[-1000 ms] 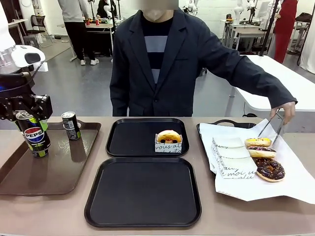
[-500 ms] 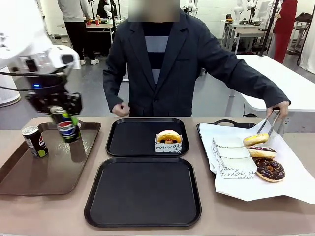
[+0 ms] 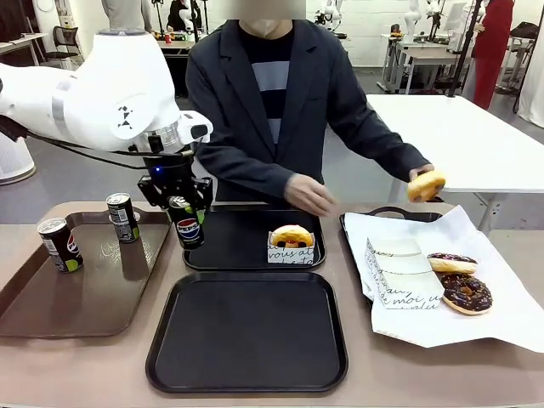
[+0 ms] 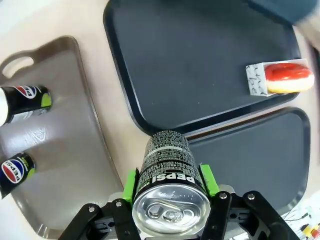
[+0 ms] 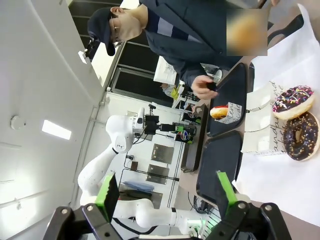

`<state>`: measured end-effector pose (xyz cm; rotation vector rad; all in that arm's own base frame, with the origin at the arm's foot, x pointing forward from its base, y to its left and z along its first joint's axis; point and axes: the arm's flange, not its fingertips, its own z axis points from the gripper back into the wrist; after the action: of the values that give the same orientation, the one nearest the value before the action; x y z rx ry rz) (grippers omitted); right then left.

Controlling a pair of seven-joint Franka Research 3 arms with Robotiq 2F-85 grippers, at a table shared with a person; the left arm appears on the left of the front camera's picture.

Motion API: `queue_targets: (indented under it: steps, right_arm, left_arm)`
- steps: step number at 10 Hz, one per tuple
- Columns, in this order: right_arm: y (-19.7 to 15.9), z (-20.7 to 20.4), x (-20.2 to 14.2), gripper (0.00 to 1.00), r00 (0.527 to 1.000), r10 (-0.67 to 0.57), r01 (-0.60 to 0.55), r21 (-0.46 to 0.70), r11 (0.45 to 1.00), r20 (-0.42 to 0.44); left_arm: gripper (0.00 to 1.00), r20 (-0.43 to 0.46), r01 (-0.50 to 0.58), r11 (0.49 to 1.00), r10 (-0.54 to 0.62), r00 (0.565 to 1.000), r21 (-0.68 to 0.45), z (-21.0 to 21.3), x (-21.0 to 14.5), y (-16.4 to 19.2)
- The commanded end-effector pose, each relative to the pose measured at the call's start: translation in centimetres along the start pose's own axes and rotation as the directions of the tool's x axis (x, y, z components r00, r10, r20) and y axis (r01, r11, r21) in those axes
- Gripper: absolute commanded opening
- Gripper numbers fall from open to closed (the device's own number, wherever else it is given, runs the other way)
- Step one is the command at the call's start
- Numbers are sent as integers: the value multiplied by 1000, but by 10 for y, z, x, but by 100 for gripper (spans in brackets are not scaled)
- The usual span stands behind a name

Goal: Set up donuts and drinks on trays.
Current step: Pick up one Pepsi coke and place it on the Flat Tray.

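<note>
My left gripper is shut on a black Pepsi can, which hangs upright just over the left edge of the far black tray. In the left wrist view the can sits between the green pads. On that tray stands a yellow donut in its white box. The near black tray is bare. Two more cans stand on the brown tray. My right gripper is open and holds nothing, off to the side of the paper with two donuts.
The person across the table holds a yellow donut above the paper-lined tray; the other hand hovers over the far tray. Two sprinkled donuts and flat white boxes lie on the paper.
My left arm carried the can rightward from the brown tray to the far black tray's left edge. The person lifted a yellow donut off the paper.
</note>
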<state>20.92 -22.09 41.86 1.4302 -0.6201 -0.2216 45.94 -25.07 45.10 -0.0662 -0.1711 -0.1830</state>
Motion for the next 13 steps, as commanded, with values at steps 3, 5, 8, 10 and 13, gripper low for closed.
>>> queue_targets:
  steps: [3, 5, 8, 10, 13]
  right_arm:
    - [1, -1, 4, 100, 1000, 18, -18, 20, 1000, 14]
    - [1, -1, 4, 100, 1000, 18, -18, 20, 1000, 14]
    - [1, -1, 4, 100, 1000, 18, -18, 20, 1000, 14]
    - [1, -1, 4, 100, 1000, 18, -18, 20, 1000, 14]
    - [1, -1, 4, 100, 1000, 18, -18, 20, 1000, 14]
  left_arm:
    - [58, -141, 87, 996, -91, 986, -34, 84, -119, 84]
    - [58, -105, 92, 996, -92, 990, -13, 86, -137, 92]
    - [58, -123, 83, 996, -84, 989, -17, 91, -147, 98]
    - [58, -123, 83, 996, -84, 989, -17, 91, -147, 98]
    - [58, -123, 83, 996, -84, 989, -17, 91, -147, 98]
